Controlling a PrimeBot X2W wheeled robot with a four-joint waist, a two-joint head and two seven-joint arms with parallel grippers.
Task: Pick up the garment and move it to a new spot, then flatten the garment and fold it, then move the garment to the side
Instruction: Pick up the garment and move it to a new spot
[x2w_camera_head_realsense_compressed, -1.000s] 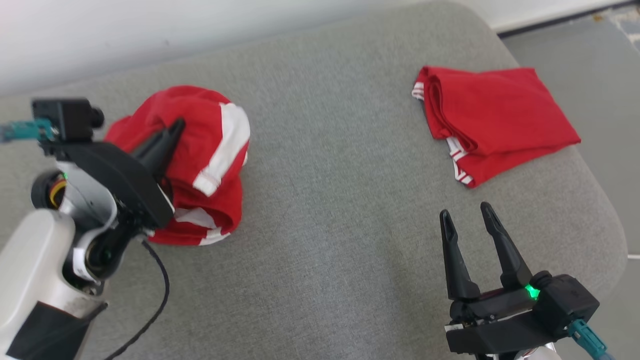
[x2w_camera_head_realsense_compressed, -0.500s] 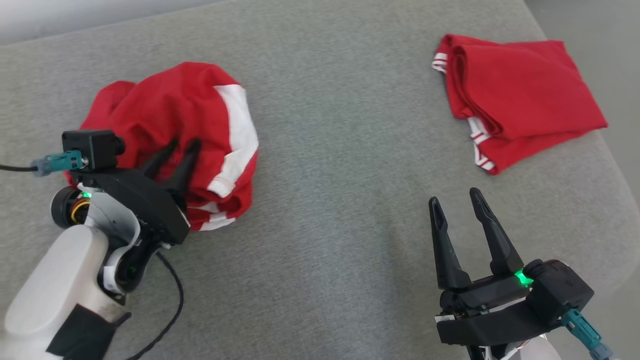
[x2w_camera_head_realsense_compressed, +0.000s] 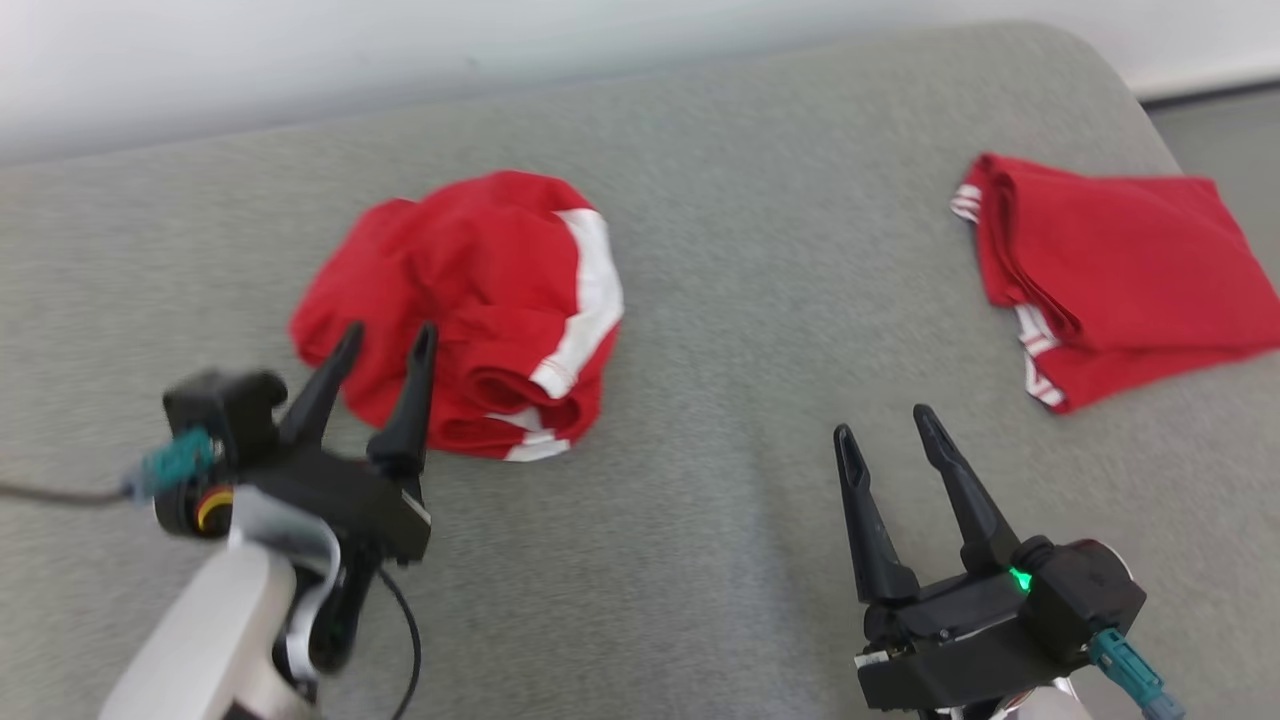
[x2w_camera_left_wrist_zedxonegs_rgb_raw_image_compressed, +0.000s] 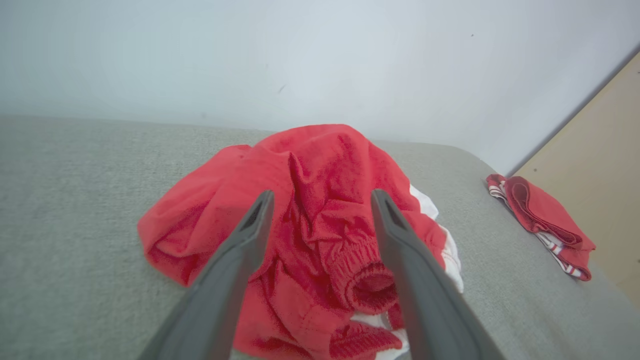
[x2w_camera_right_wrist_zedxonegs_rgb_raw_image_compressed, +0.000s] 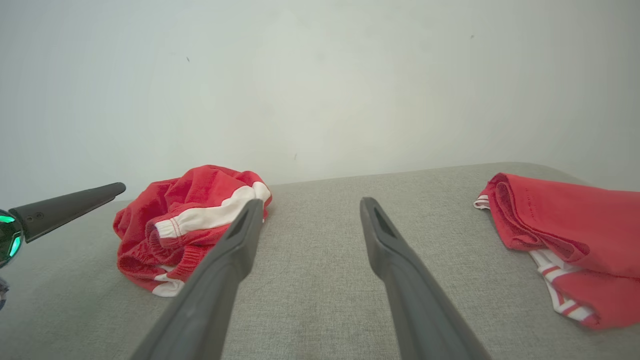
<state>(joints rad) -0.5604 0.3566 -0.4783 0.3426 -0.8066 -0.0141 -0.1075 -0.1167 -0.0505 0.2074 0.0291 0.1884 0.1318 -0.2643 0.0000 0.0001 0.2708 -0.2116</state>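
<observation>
Wide grey upholstered surface (x2w_camera_head_realsense_compressed: 720, 220). On it, left of centre, the crumpled red-and-white garment (x2w_camera_head_realsense_compressed: 470, 290). The folded red garment (x2w_camera_head_realsense_compressed: 1110, 270) lies far right, well apart. The left end effector (x2w_camera_head_realsense_compressed: 385, 345) is spread wide and empty, tips at the crumpled heap's near edge. The right end effector (x2w_camera_head_realsense_compressed: 882, 425) is spread wide and empty over bare fabric.

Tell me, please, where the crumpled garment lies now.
In the head view, the crumpled garment lies left of centre on the grey cushion, just beyond the left end effector, apart from the folded garment.
</observation>
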